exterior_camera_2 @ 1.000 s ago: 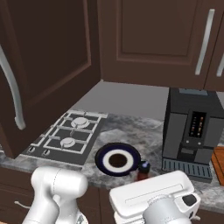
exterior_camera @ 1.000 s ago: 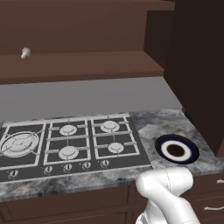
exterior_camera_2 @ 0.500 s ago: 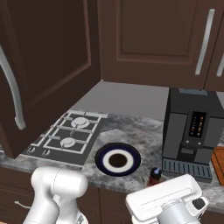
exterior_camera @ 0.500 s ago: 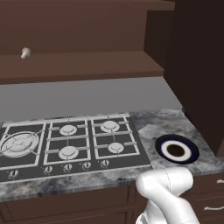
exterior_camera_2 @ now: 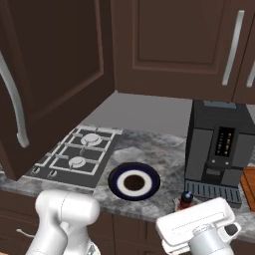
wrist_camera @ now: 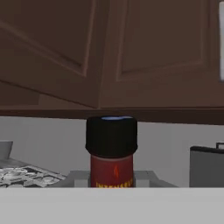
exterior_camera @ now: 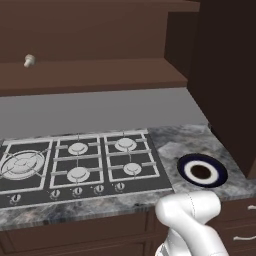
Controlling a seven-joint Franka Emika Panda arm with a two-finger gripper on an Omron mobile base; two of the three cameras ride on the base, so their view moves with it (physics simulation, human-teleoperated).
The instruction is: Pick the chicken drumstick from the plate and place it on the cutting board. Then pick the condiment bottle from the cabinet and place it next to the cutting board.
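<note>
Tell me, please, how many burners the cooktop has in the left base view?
5: left large burner, back-middle, front-middle, back-right, and front-right.

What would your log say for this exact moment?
plate: empty on counter | condiment bottle: upright, close before hand camera, near coffee machine | tool: grip state unclear | stove: bare

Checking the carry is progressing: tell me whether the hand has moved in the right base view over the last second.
Yes. The hand with the condiment bottle has shifted right, away from the plate and toward the front of the coffee machine.
</note>
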